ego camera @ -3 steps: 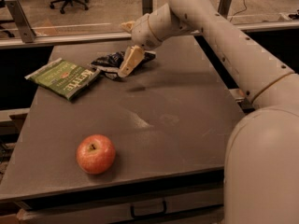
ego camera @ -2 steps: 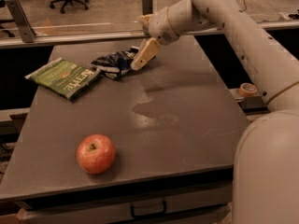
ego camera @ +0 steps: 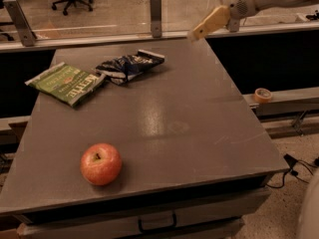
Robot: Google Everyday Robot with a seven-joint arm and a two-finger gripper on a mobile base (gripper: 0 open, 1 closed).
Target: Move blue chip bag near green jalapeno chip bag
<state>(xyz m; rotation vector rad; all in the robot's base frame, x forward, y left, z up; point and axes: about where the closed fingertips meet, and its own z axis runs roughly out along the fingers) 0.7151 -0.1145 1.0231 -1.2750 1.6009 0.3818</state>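
The blue chip bag (ego camera: 130, 65) lies crinkled on the grey table (ego camera: 189, 113) at the back left. Its left end touches or nearly touches the right corner of the green jalapeno chip bag (ego camera: 67, 82), which lies flat with its white "Kettle" lettering showing. My gripper (ego camera: 207, 24) is raised above the table's back right corner, well to the right of the blue bag and clear of it. It holds nothing.
A red apple (ego camera: 101, 164) sits near the table's front left. A roll of tape (ego camera: 262, 94) lies on a ledge to the right of the table. A glass partition with posts (ego camera: 155, 14) runs behind the table's back edge.
My gripper has lifted away from the blue chip bag and moved up and to the right. The blue bag stays lying beside the green bag.
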